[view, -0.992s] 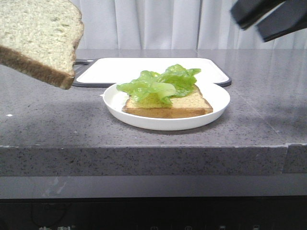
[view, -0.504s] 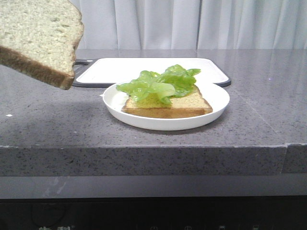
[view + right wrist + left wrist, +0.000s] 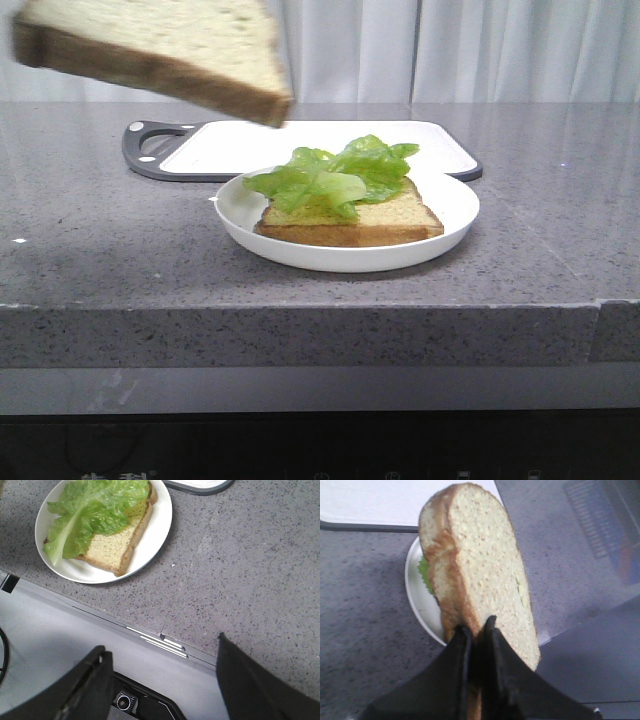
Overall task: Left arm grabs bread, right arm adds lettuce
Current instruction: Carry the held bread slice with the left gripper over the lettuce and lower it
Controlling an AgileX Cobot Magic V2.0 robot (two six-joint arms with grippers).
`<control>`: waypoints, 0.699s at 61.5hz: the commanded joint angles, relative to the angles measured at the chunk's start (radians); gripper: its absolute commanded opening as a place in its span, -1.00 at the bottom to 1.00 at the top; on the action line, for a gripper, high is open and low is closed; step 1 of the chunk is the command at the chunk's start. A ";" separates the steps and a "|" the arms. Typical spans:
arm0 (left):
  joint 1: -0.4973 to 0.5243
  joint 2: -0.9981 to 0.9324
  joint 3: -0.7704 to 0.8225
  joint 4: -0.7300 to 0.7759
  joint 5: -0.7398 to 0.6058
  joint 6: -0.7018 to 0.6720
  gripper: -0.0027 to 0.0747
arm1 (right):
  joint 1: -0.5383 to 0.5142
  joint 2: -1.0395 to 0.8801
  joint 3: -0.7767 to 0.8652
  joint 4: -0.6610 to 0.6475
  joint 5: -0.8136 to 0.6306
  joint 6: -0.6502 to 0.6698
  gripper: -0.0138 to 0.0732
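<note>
The bread [image 3: 160, 50] is a thick pale slice with a brown crust, held in the air at the upper left of the front view, left of the white plate [image 3: 440, 230]. My left gripper [image 3: 476, 627] is shut on the bread [image 3: 480, 570] at its lower edge. On the plate lies the thinner matching slice [image 3: 390, 220] with the crinkly green lettuce [image 3: 335, 175] on top. In the right wrist view the lettuce [image 3: 95, 510] covers most of that slice [image 3: 117, 547]. My right gripper [image 3: 162, 652] is open and empty, above the counter's front edge, away from the plate.
A white cutting board with a dark rim and handle [image 3: 150, 150] lies behind the plate. The grey stone counter [image 3: 100, 250] ends in a front edge [image 3: 155, 640]. A pale curtain hangs at the back.
The bread in my left gripper has moved right and turned flatter, uncovering the board's handle. My right gripper, seen at the upper right two seconds ago, has left the front view.
</note>
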 commanded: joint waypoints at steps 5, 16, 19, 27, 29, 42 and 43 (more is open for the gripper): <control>0.002 0.096 -0.036 -0.338 -0.017 0.234 -0.98 | -0.007 -0.005 -0.024 0.012 -0.053 0.001 0.40; 0.002 0.240 -0.036 -0.595 0.073 0.465 -0.98 | -0.007 -0.005 -0.024 0.012 -0.053 0.001 0.40; 0.002 0.276 -0.036 -0.633 0.088 0.510 -0.98 | -0.007 -0.005 -0.024 0.012 -0.053 0.001 0.40; 0.002 0.364 -0.036 -0.684 0.135 0.567 -0.98 | -0.007 -0.005 -0.024 0.012 -0.053 0.001 0.40; 0.002 0.386 -0.041 -0.692 0.148 0.574 -0.98 | -0.007 -0.005 -0.024 0.012 -0.053 0.001 0.40; 0.002 0.482 -0.096 -0.692 0.190 0.593 -0.98 | -0.007 -0.005 -0.024 0.012 -0.053 0.001 0.40; 0.002 0.486 -0.100 -0.692 0.197 0.593 -0.98 | -0.007 -0.005 -0.024 0.012 -0.053 0.001 0.40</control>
